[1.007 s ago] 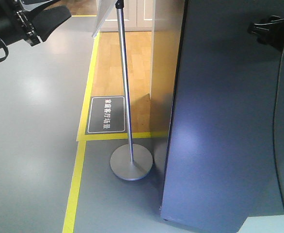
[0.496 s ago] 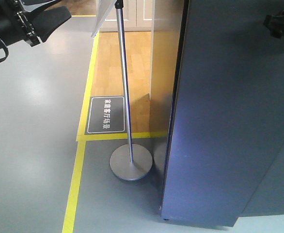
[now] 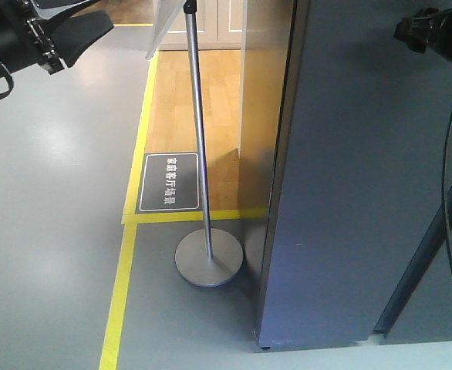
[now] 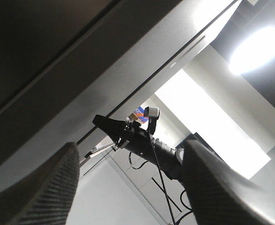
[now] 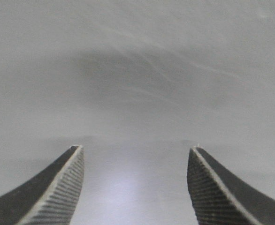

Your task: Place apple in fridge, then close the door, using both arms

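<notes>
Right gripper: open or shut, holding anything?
Open and empty: in the right wrist view, the right gripper has both fingers spread apart, only a plain grey surface between them.

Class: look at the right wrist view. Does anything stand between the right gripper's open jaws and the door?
Nothing visible does. The right gripper faces the bare grey door, with only empty space between the jaws.

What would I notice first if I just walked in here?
Probably the big dark grey door filling the right side of the front view. Next, the silver pole stand on its round base left of it, by the yellow floor tape. Both grippers are open and empty: left gripper, right gripper facing a plain grey surface.
</notes>
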